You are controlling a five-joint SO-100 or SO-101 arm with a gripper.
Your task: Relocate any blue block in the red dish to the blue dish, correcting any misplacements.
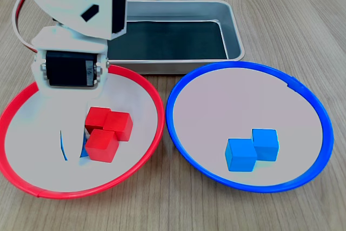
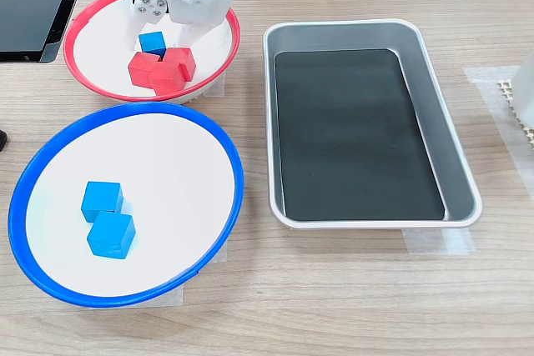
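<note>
- One red dish (image 1: 141,87) sits at the first exterior view's left: round, shallow, bright red rim, pale grey inside.
- Three red cubes (image 1: 102,144) cluster in it, matte and square-edged, touching one another.
- One blue block (image 2: 152,42) lies in the red dish, touching the red cluster; in the first exterior view only a thin blue sliver shows, just left of the red cubes.
- One white robot arm reaches down over the red dish, and its hand (image 2: 162,32) is lowered around the blue block in the second exterior view, a white finger (image 2: 136,29) on either side. The fingers stand apart; I cannot tell whether they touch the block.
- One blue dish (image 1: 184,82) sits just right of the red one, rims nearly touching. It has the same shape, with a bright blue rim.
- Two blue cubes (image 1: 251,149) lie in it, touching, with much bare floor around them.
- One rectangular metal tray (image 1: 231,22) with a dark liner stands behind both dishes.
- All rest on a wood-grain desk (image 1: 286,14).
</note>
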